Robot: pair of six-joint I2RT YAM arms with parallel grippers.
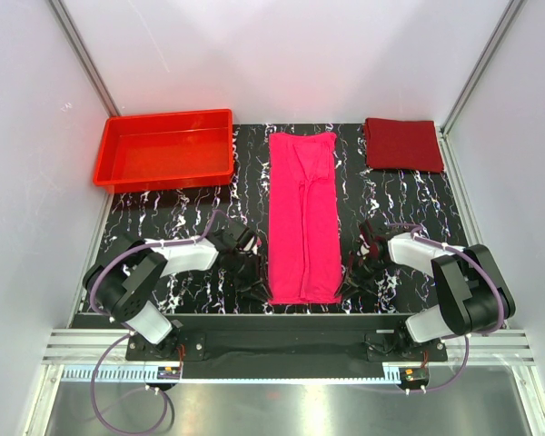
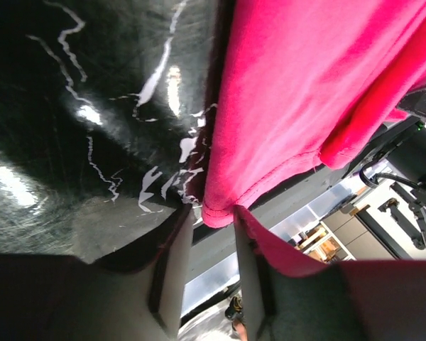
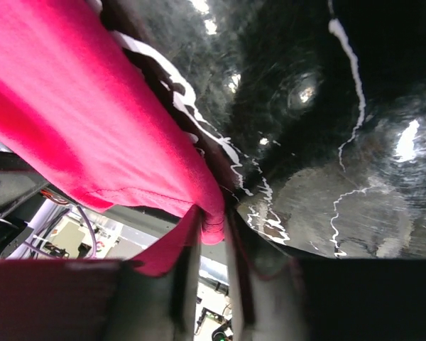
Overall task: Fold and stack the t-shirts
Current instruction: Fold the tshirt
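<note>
Both near hem corners of the magenta-pink shirt [image 1: 303, 218] are pinched: my left gripper [image 2: 211, 213] clamps the left one, my right gripper [image 3: 213, 217] the right. It lies as a long strip down the table [image 1: 191, 204]. Farthest back, the maroon shirt [image 1: 402, 144] sits folded at right, the red tray [image 1: 168, 118] at left.

"Where's the tray [image 1: 168, 118]?"

"Back left on the table [image 1: 186, 211]. The long shirt [image 1: 303, 218] lies down the middle, left gripper [image 1: 256, 283] and right gripper [image 1: 351, 282] at its near corners. The folded shirt [image 1: 403, 144] sits back right."
</note>
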